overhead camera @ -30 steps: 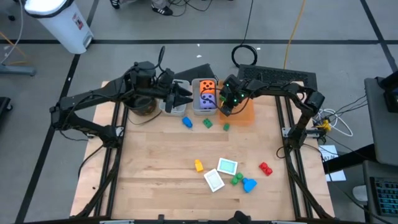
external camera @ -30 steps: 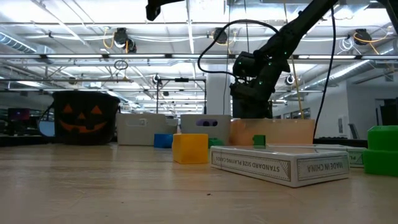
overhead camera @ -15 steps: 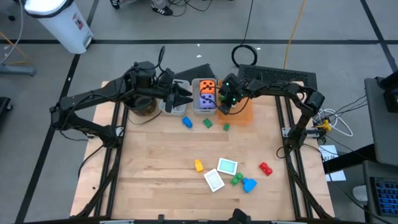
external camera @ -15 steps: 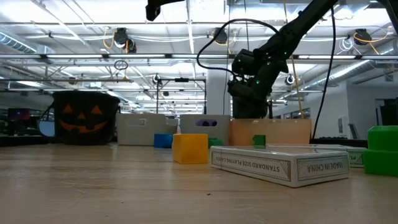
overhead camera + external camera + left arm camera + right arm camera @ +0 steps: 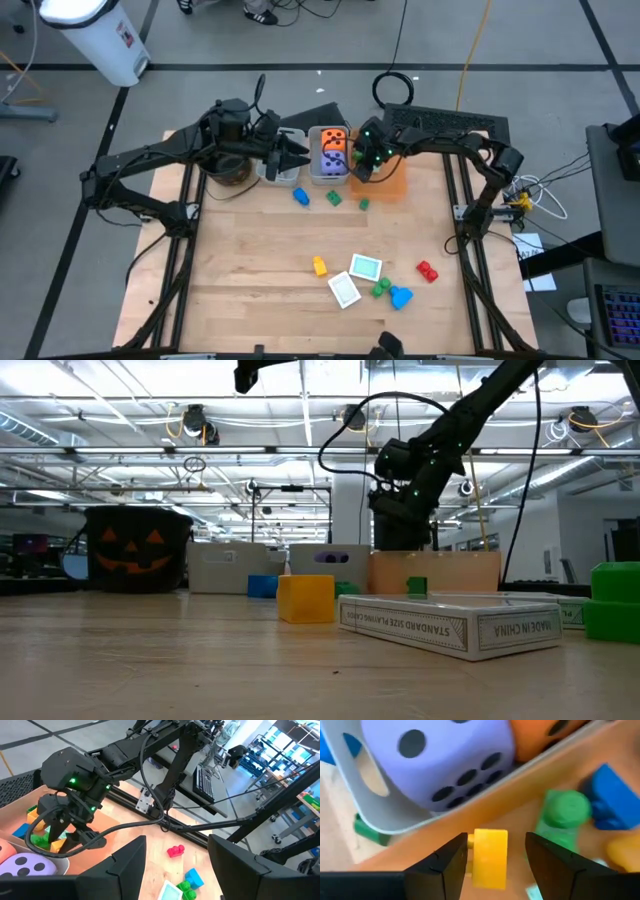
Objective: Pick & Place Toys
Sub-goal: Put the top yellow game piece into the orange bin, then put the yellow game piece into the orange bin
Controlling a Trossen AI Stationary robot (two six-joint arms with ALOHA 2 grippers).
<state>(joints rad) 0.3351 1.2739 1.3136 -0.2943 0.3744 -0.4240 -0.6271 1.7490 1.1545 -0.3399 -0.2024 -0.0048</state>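
My right gripper [image 5: 364,168] hangs slanting down over the orange bin [image 5: 396,182], open, with a yellow block [image 5: 490,856] between its fingers. In the bin lie green [image 5: 563,815] and blue [image 5: 615,795] blocks. The grey bin [image 5: 316,172] beside it holds an orange die [image 5: 333,138] and a purple die [image 5: 440,760]. My left gripper [image 5: 175,870] hovers open over the grey bins, nothing between its fingers. Loose toys lie on the table: blue [image 5: 301,197], green [image 5: 334,200], red [image 5: 427,270] and yellow [image 5: 319,266] blocks, a teal card [image 5: 366,268] and a white card [image 5: 345,290]. My right gripper has the yellow block [image 5: 490,856] between its fingers, which point down into the orange bin. A clear gap shows between the block and one finger [image 5: 555,865]. Whether the other finger [image 5: 447,865] touches the block, I cannot tell.
A black pumpkin-face pot [image 5: 230,168] stands at the far left, under my left arm. Another grey bin [image 5: 280,172] sits between the pot and the dice bin. The middle of the wooden table [image 5: 250,250] is bare; the loose toys lie near the front and just in front of the bins.
My right gripper has tipped slightly over the orange bin while staying where it was.
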